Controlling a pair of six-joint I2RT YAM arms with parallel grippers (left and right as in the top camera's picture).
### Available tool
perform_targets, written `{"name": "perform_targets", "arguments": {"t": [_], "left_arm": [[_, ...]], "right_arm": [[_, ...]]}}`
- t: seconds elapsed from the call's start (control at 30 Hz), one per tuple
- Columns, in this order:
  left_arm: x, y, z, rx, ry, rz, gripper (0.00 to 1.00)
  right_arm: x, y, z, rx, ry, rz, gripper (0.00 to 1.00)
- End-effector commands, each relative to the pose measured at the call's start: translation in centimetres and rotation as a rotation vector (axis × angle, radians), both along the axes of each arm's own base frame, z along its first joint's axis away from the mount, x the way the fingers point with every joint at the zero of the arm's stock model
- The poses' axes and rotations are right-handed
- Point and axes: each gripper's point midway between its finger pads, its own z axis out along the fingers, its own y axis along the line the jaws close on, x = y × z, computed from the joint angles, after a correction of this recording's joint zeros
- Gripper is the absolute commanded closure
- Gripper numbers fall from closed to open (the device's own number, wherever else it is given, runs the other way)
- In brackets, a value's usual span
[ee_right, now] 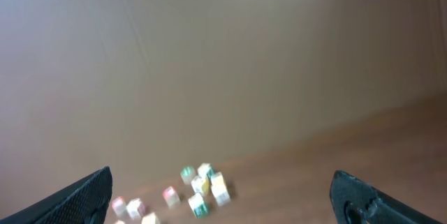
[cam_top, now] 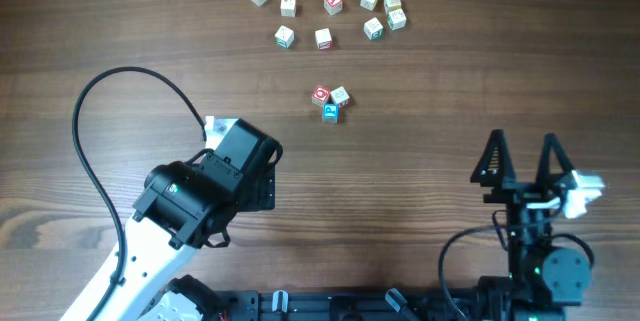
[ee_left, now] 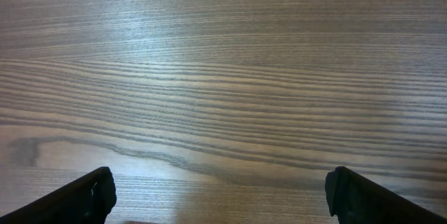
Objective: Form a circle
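The left gripper (ee_left: 220, 188) stands spread wide with nothing between its fingers, only bare table (ee_left: 223, 77) under it. The right gripper (cam_top: 521, 161) is likewise spread and holds nothing; it points straight up the table from the near edge.

The blocks (cam_top: 333, 3) lie well ahead of both tools: ahead and to the right of the left one, ahead and to the left of the right one. They make a loose scatter, not a closed ring, with several bunched close together at its right end. A clump of three (cam_top: 331, 101) sits apart on the near side of that scatter, between it and the grippers, closer to the left tool than to the right.

A black cable (cam_top: 130, 70) loops over the wood to the left of and behind the left arm.

Only the overhead view shows both groups and the coloured marks on the faces. The right wrist view catches a few blocks low in its frame, blurred, their marks unreadable. The left wrist view shows only wood grain and its own two fingertips.
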Motion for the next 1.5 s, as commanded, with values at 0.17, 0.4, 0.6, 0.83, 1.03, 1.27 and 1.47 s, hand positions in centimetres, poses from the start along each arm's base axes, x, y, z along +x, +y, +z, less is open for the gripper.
{"name": "perform_targets", "arguments": {"t": [0.17,0.4,0.6,0.83,1.03,1.27,1.47], "left_arm": [[0.1,0.4,0.1,0.011,-0.012,0.011,0.00],[0.1,0.4,0.1,0.011,-0.012,0.011,0.00],[0.1,0.4,0.1,0.011,-0.012,0.011,0.00],[-0.1,0.2,0.1,0.005,-0.015,0.002,0.00],[1.2,1.6,0.7,0.009,-0.173,-0.009,0.00],[4.9,2.3,-3.1,-0.356,-0.641,0.044,0.00],[4.4,4.8,-5.9,-0.432,-0.878,0.093,0.00]], "right_arm": [[0.9,-1.0,-6.1,0.128,0.130,-0.041,0.00],[0.9,-0.4,-6.8,0.100,0.163,-0.012,0.00],[0.9,-0.4,-6.8,0.100,0.163,-0.012,0.00],[0.9,-0.4,-6.8,0.100,0.163,-0.012,0.00],[0.9,-0.4,-6.8,0.100,0.163,-0.012,0.00],[0.9,-0.4,-6.8,0.100,0.163,-0.012,0.01],[0.9,-0.4,-6.8,0.099,0.163,-0.012,0.00]]}}
